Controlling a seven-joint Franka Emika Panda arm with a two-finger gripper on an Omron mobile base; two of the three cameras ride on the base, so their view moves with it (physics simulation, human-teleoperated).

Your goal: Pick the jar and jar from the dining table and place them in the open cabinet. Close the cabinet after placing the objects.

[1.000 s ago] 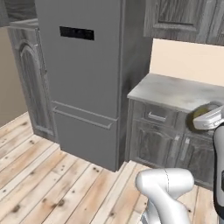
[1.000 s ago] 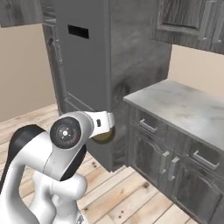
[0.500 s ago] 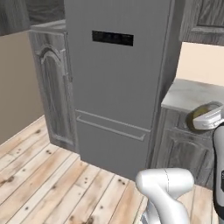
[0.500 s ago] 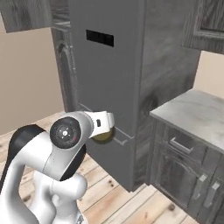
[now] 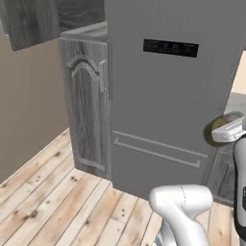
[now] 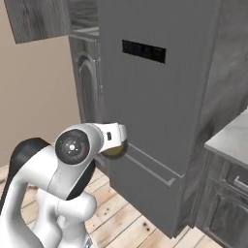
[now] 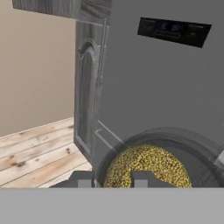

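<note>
Your fingers [image 7: 109, 179] held the jar [image 7: 148, 168], its olive-yellow filling showing through the clear glass. It hung in front of the grey fridge [image 5: 168, 96], beside the arched cabinet [image 5: 86, 101].

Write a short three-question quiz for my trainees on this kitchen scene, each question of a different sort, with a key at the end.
1. True or false: the hand carries a jar with reddish-brown filling.
2. Multiple choice: what stands straight ahead of the robot? A) a dining table B) a tall grey fridge with a dark display panel C) a sink
3. Fill in: the cabinet with the arched panel door stands to the ____ of the fridge in the left base view.

Key: 1. False; the filling is olive-yellow. 2. B. 3. left.
</note>
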